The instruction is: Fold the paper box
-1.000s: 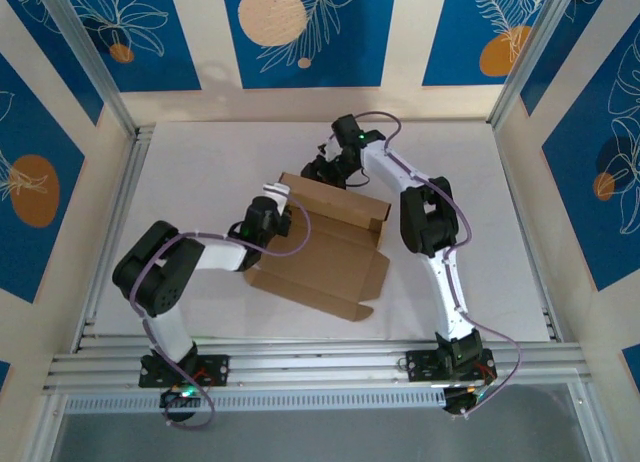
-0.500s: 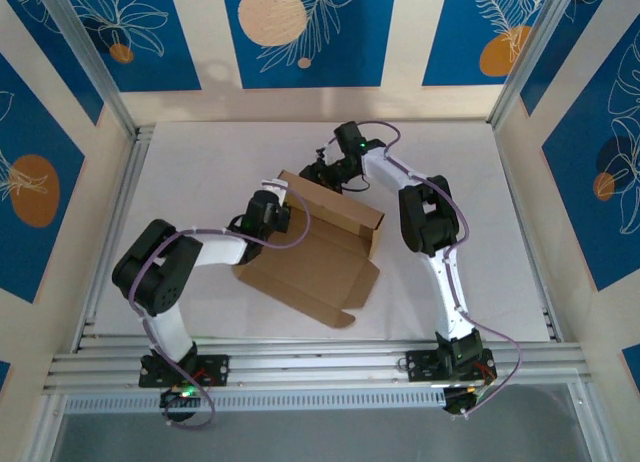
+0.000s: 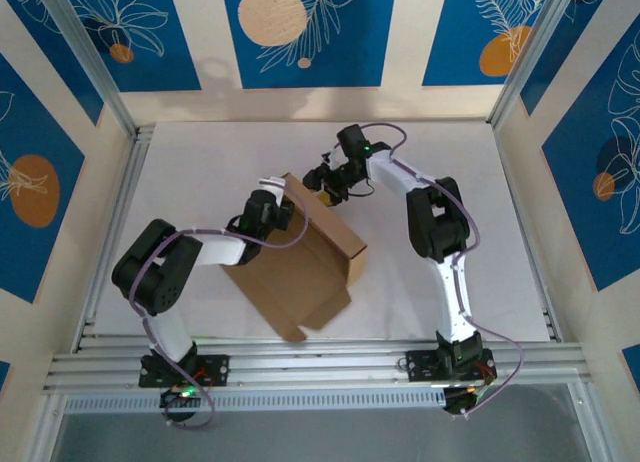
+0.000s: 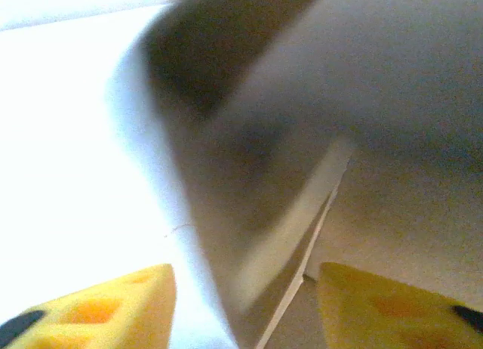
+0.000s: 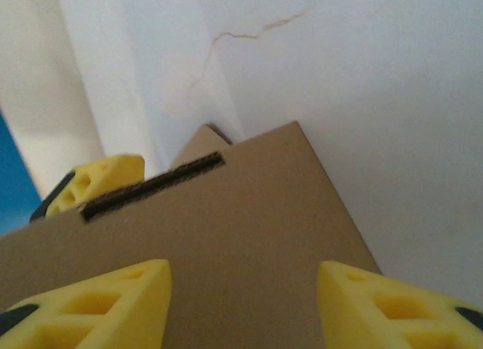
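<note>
The paper box [image 3: 295,272] is plain brown cardboard, partly folded, lying at the table's middle with one wall raised along its far right side. My left gripper [image 3: 278,192] is at the box's far corner. In the left wrist view its jaws [image 4: 245,311] stand open, with a blurred cardboard edge [image 4: 302,266] between them. My right gripper [image 3: 322,182] is just right of that same corner. Its yellow fingers [image 5: 392,304] are apart, open [image 5: 241,304], over a flat panel of the box [image 5: 226,236] that has a dark slot [image 5: 151,184]. A yellow fingertip of the left gripper [image 5: 98,179] shows beyond that panel.
The white table [image 3: 200,152] has free room right of the box [image 3: 500,232] and at the far left. Metal rails run along the left side [image 3: 120,212] and the near edge [image 3: 320,367]. Blue patterned walls enclose the table.
The left gripper has opened and let go of the cardboard. The box has swung left and toward the near edge, its near flap drawn in. The right jaws have widened a little.
</note>
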Controlling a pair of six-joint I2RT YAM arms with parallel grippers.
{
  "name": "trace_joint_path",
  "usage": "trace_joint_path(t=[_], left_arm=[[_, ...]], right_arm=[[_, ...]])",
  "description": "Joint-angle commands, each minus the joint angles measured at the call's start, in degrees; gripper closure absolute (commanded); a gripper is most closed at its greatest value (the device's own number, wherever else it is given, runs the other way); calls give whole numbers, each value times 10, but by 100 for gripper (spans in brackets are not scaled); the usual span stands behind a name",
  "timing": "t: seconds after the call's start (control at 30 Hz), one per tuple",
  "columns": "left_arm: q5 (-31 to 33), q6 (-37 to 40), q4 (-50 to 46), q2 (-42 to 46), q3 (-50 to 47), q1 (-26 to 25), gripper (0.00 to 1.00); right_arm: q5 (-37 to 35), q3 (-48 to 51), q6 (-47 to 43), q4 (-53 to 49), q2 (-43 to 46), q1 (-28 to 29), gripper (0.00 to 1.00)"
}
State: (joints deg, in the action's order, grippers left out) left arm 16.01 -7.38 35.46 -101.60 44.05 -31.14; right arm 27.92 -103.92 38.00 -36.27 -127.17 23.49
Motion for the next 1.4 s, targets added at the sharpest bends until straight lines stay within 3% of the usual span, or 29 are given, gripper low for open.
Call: trace_joint_path(t=[0.0, 0.27, 0.4, 0.57, 0.67, 0.87, 1.07, 1.23, 1.37], left_arm=[[-19, -11, 46, 27, -32, 9, 39], [-45, -47, 70, 76, -79, 22, 28], [-44, -67, 63, 115, -100, 25, 26], [54, -140, -56, 198, -101, 29, 28], [114, -206, -186, 250, -85, 34, 28], [45, -248, -340, 332, -52, 52, 26], [-21, -278, -383, 410, -67, 55, 26], [-27, -297, -429, 440, -71, 56, 26], [-26, -297, -464, 476, -65, 60, 25]], right_arm=[[-96, 10, -18, -35, 92, -18, 43], [-177, -4, -54, -73, 159, -9, 41], [-173, 14, -54, -60, 188, 2, 50], [-94, 0, -66, -62, 195, 40, 61], [-71, -20, -84, -81, 172, 70, 67], [-53, -17, -64, -60, 129, 84, 71], [-78, -32, -63, -69, 85, 84, 74], [-61, -19, -64, -59, 84, 80, 76], [-2, -11, -67, -36, 121, 77, 73]])
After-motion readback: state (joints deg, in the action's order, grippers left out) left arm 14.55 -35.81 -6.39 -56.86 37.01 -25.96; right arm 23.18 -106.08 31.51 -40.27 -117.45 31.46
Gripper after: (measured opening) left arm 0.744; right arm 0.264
